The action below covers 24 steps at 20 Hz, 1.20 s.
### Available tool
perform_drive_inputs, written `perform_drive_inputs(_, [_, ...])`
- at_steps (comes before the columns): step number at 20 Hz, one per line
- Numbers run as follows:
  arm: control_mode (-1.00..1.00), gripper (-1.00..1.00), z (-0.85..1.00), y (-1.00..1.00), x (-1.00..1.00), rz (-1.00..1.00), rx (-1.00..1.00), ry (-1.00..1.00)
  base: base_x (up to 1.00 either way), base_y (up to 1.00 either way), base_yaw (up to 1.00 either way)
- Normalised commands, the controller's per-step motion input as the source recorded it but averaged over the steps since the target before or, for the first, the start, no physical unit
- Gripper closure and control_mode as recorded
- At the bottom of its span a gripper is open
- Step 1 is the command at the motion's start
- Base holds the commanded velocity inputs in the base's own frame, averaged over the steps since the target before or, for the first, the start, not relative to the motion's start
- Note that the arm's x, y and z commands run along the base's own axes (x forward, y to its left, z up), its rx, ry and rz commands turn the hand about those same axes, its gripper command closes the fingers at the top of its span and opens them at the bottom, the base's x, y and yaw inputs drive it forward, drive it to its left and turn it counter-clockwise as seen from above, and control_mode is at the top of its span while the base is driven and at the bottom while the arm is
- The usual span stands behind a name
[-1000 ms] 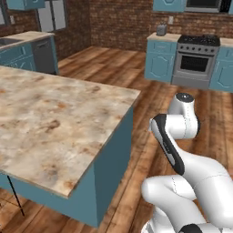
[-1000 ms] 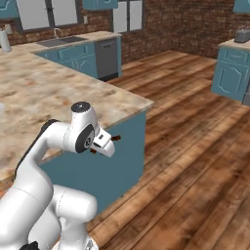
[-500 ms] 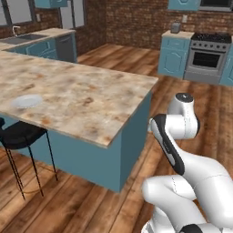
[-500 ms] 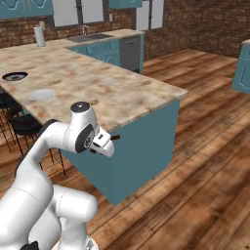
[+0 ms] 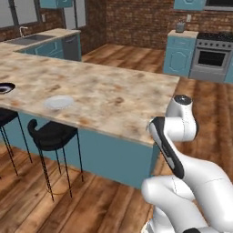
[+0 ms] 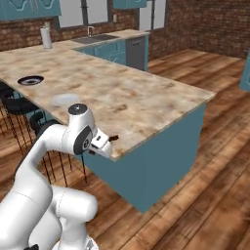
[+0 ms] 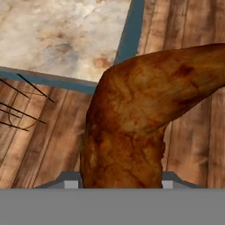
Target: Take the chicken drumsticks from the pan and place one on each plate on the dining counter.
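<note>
Orange-brown and glossy, a chicken drumstick (image 7: 132,127) is seen pinched between the gripper (image 6: 111,142) jaws in the hand view, its thick end low and its narrow end running toward 2 o'clock. Beyond it a corner of the dining counter (image 7: 61,35) lies at 11 o'clock — plank floor below. In the right base view the gripper is held just beside the counter's near edge; a white plate (image 6: 65,99) rests at 11 o'clock of it, with a dark dish (image 6: 30,80) farther along the slab.

glossy white rounded arm links (image 5: 200,182), dark joint bands, grey joint caps.
</note>
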Motion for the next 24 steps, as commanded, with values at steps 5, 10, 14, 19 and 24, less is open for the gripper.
perform_drive_inputs(5, [1.0, 1.0, 0.0, 0.0, 0.0, 0.0, 0.0, 0.0, 0.03, 1.0, -0.17])
perform_drive_inputs(10, [1.0, 1.0, 0.0, 0.0, 0.0, 0.0, 0.0, 0.0, 0.0, 1.0, -0.17])
perform_drive_inputs(14, [1.0, 1.0, 0.0, 0.0, 0.0, 0.0, 0.0, 0.0, 0.03, 1.0, -0.21])
perform_drive_inputs(19, [1.0, 1.0, 0.0, 0.0, 0.0, 0.0, 0.0, 0.0, 0.16, 1.0, -0.26])
perform_drive_inputs(24, [1.0, 1.0, 0.0, 0.0, 0.0, 0.0, 0.0, 0.0, 0.14, 1.0, -0.25])
